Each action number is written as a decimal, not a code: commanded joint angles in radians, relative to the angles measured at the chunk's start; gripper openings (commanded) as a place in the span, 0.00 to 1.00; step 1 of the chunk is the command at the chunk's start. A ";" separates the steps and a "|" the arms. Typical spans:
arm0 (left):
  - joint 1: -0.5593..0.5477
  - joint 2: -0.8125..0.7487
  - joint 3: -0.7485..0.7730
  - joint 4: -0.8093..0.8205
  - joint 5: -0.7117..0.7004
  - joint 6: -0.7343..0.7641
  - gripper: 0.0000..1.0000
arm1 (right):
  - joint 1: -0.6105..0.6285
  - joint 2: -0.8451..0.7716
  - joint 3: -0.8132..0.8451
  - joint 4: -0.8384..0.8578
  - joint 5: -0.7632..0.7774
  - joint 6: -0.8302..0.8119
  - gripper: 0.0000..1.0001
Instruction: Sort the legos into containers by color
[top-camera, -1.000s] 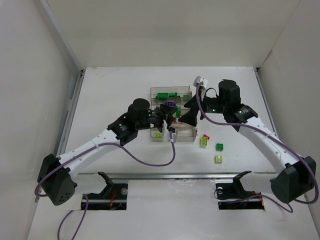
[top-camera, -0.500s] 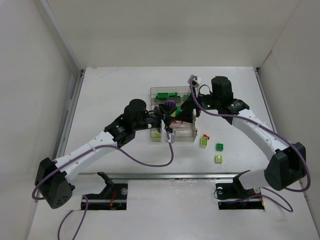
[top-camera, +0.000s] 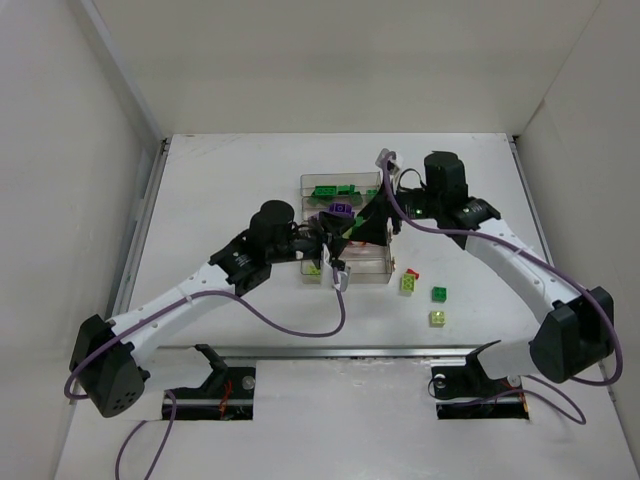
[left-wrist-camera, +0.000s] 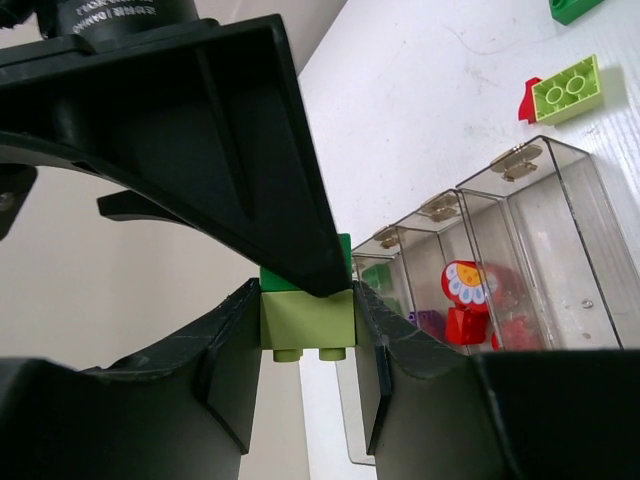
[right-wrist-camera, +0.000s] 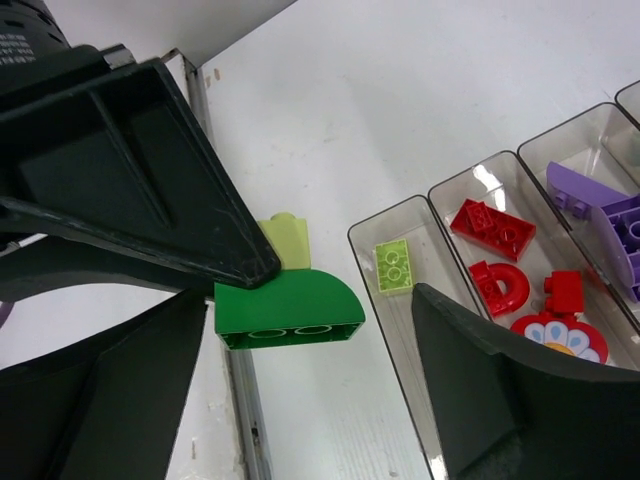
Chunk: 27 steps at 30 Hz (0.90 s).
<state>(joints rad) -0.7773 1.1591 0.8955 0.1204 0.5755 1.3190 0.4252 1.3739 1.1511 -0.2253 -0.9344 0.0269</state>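
My left gripper (left-wrist-camera: 306, 335) is shut on a lime brick (left-wrist-camera: 300, 318) that is stuck to a dark green rounded brick (right-wrist-camera: 290, 305), held above the clear tray (top-camera: 304, 182). My right gripper (right-wrist-camera: 310, 340) is open around that green brick; its far finger (right-wrist-camera: 500, 390) stands well apart from it. In the top view the left gripper (top-camera: 336, 238) and right gripper (top-camera: 360, 226) meet over the tray. The tray rows hold green bricks (top-camera: 335, 190), purple pieces (top-camera: 340, 210), red pieces (right-wrist-camera: 495, 232) and a lime brick (right-wrist-camera: 392, 267).
Loose bricks lie on the table right of the tray: lime (top-camera: 409, 284), red (top-camera: 412, 271), dark green (top-camera: 439, 293) and lime (top-camera: 437, 318). White walls enclose the table on three sides.
The right arm has shifted slightly left, its gripper still beside the left gripper over the tray. The left gripper has shifted only slightly, still holding the brick.
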 joint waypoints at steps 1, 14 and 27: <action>-0.004 -0.030 -0.009 0.012 0.035 0.009 0.00 | 0.003 -0.041 0.050 0.046 -0.015 -0.008 0.86; -0.004 -0.030 -0.018 0.030 0.011 0.000 0.00 | 0.003 -0.019 0.050 0.046 -0.035 -0.008 0.29; 0.052 -0.021 -0.036 -0.005 -0.233 -0.090 0.00 | -0.028 -0.070 0.016 -0.164 0.068 -0.137 0.00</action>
<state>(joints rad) -0.7864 1.1568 0.8734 0.1116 0.4820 1.2926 0.4232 1.3605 1.1614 -0.3023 -0.8982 -0.0387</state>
